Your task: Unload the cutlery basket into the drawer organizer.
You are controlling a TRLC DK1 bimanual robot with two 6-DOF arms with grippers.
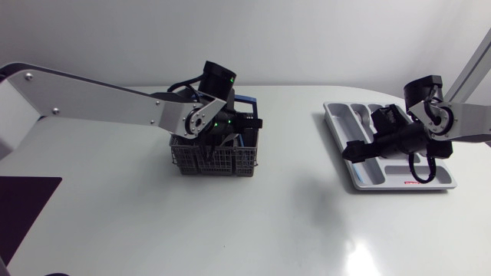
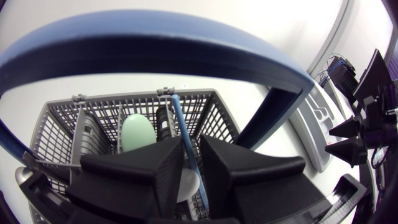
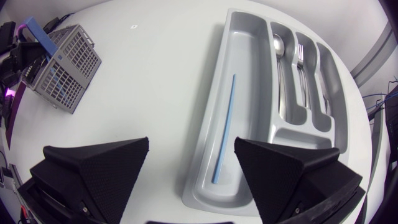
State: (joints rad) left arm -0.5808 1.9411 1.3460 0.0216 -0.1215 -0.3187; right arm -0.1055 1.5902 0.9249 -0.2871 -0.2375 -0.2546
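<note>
The grey wire cutlery basket (image 1: 219,162) with its blue handle (image 2: 155,43) stands left of the table's middle. My left gripper (image 1: 211,149) reaches down into it. In the left wrist view the left gripper (image 2: 191,140) has its fingers close together, with a thin blue stick (image 2: 180,118) in the narrow gap. The stick lies against one finger, and a slit shows beside the other. A pale green spoon (image 2: 137,132) and a white one (image 2: 186,183) stand in the basket (image 2: 62,137). My right gripper (image 1: 367,134) hangs wide open over the grey organizer (image 1: 368,176).
The organizer (image 3: 249,93) holds a second blue stick (image 3: 225,127) in its long compartment, and a metal spoon (image 3: 277,46) and forks (image 3: 301,56) in the narrower ones. A dark purple mat (image 1: 23,207) lies at the table's front left edge.
</note>
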